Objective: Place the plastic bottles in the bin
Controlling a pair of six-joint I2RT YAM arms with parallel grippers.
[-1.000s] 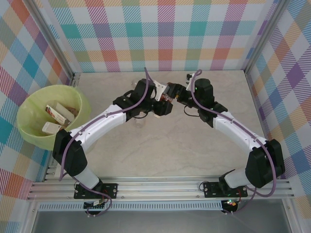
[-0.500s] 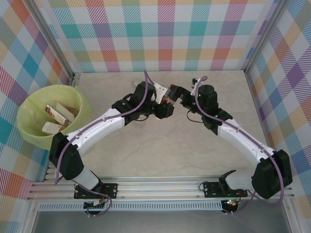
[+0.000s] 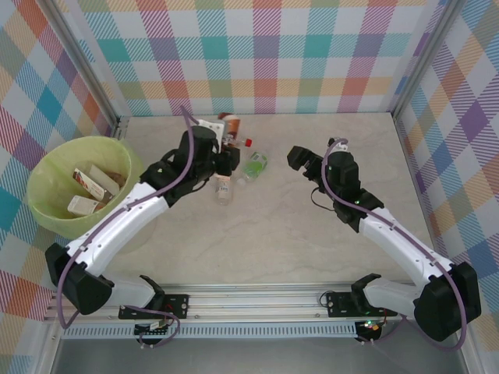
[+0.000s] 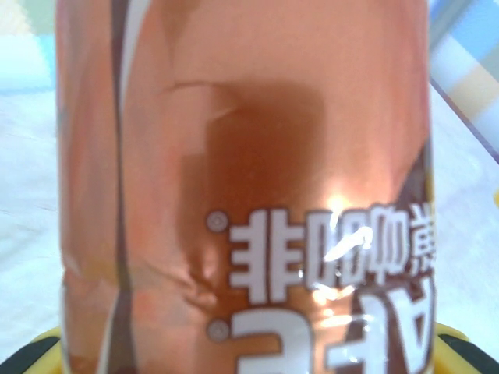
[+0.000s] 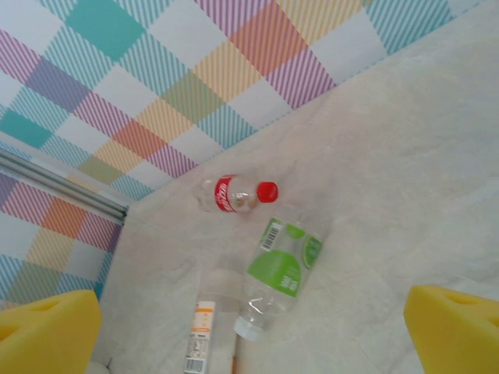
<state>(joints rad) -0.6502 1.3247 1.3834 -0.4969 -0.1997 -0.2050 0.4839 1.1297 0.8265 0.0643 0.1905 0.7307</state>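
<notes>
The left claw clamps a dented, glossy orange-labelled bottle; the right claw gapes wide, empty, over the marbled desk.

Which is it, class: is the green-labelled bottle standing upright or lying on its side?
Lying on its side. The green-labelled bottle stretches flat along the table, its label facing up.

The bin sits at my left, boxes in it; three bottles lie right of it on the table.
</notes>
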